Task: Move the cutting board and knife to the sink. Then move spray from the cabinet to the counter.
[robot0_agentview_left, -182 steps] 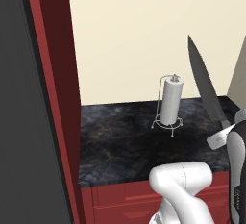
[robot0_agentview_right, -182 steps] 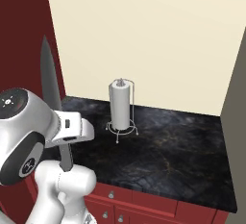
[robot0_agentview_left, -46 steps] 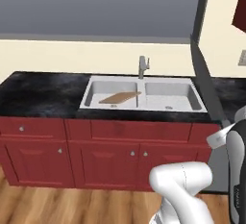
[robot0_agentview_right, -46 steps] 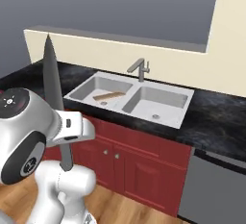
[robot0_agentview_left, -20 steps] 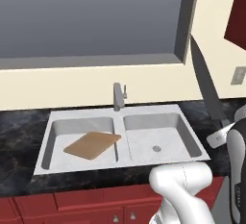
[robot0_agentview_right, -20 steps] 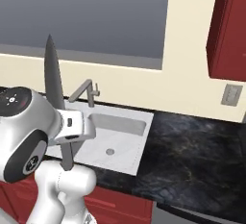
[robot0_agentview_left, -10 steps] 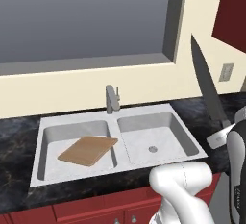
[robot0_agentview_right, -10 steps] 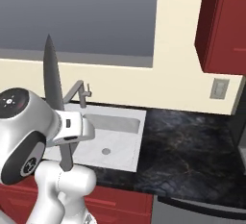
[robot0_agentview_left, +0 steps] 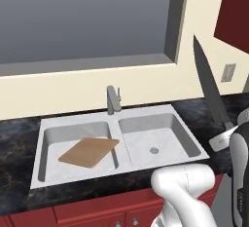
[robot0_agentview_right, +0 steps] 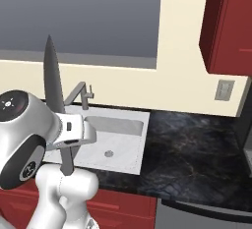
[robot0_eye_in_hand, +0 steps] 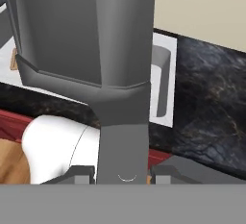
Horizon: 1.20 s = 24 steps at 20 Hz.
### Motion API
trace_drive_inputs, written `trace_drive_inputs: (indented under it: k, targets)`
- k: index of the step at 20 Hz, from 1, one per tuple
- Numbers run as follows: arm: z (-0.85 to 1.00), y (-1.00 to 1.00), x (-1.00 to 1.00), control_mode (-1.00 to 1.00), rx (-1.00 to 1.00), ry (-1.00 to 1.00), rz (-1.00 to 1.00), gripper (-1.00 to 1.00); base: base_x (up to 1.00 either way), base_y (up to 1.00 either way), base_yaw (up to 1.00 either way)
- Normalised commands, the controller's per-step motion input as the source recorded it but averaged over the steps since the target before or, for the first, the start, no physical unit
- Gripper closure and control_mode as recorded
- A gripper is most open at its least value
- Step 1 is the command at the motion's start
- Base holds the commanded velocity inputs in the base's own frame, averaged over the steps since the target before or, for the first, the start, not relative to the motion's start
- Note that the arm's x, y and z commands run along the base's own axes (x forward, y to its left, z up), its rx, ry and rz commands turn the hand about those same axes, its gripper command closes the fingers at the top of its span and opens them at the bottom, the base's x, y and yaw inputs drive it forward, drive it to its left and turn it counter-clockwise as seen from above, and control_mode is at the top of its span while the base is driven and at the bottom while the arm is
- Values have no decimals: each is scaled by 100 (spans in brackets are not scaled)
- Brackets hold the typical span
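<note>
My gripper point(robot0_agentview_right: 73, 132) is shut on the knife point(robot0_agentview_right: 53, 82), clamping its grey handle with the dark pointed blade standing upright. In the left base view the knife point(robot0_agentview_left: 208, 85) rises at the right, above the gripper point(robot0_agentview_left: 222, 141). In the hand view the knife point(robot0_eye_in_hand: 96, 40) stands between the fingertips point(robot0_eye_in_hand: 79, 172). The cutting board point(robot0_agentview_left: 89, 152), light tan, lies tilted in the left basin of the sink point(robot0_agentview_left: 192, 145). The sink point(robot0_agentview_right: 129, 125) is in front of the arm. A dark red cabinet point(robot0_agentview_right: 229, 21) hangs at the upper right, above the black counter point(robot0_agentview_right: 197, 147). The spray is out of view.
A grey faucet point(robot0_agentview_left: 113, 99) stands behind the sink's divider, under a wide window. A wall outlet point(robot0_agentview_right: 224, 90) sits below the cabinet. Red drawer fronts point(robot0_agentview_left: 87, 211) run under the counter. A dark appliance edge point(robot0_agentview_right: 206, 212) shows at the lower right.
The whole scene has shifted as the base moved: the sink and cabinet slid a little left in the right base view. The knife stays upright in the gripper.
</note>
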Motion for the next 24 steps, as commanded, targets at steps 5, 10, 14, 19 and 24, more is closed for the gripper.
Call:
trace_drive_inputs:
  k: [5, 10, 14, 19, 24]
  targets:
    - [0, 0, 0, 100, 0, 0, 0, 100, 2, 0, 0]
    - [0, 0, 9, -100, 0, 13, 0, 100, 2, 0, 0]
    - [0, 0, 23, -100, 0, 31, 0, 100, 0, 0, 0]
    - [-5, 0, 37, -100, 0, 21, 0, 100, 0, 0, 0]
    - [-15, -9, 41, -100, 0, 8, 2, 100, 0, 0, 0]
